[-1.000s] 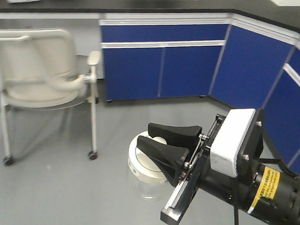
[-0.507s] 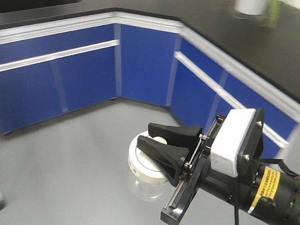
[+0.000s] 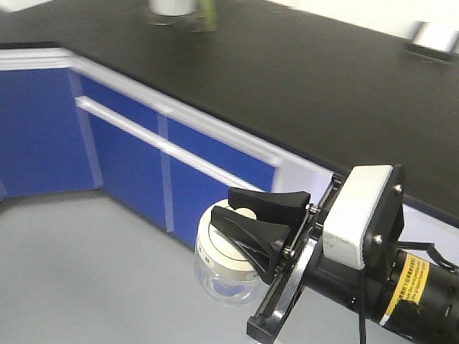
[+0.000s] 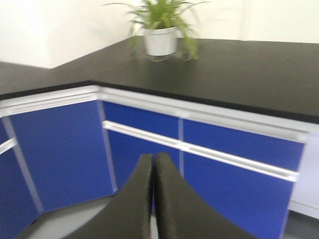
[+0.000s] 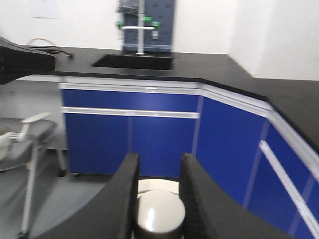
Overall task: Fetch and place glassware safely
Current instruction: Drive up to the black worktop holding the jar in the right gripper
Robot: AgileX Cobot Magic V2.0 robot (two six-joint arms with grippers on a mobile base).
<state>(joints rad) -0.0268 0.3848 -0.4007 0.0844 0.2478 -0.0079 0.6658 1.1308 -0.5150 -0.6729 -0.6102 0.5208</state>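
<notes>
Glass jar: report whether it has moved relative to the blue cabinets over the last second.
Yes. Held in the right gripper, the jar swung rightward: the cabinet corner slid left, past it.

Left gripper (image 4: pixel 152 162) low centre, jaws pressed together, nothing between – blue cabinets (image 4: pixel 65 149) under black countertop (image 4: pixel 239 74), potted plant (image 4: pixel 160 30) on countertop's back.

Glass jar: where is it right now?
Front view, lower centre: the glass jar sits gripped in the right claw, above the grey floor, in front of the blue cabinets.
</notes>
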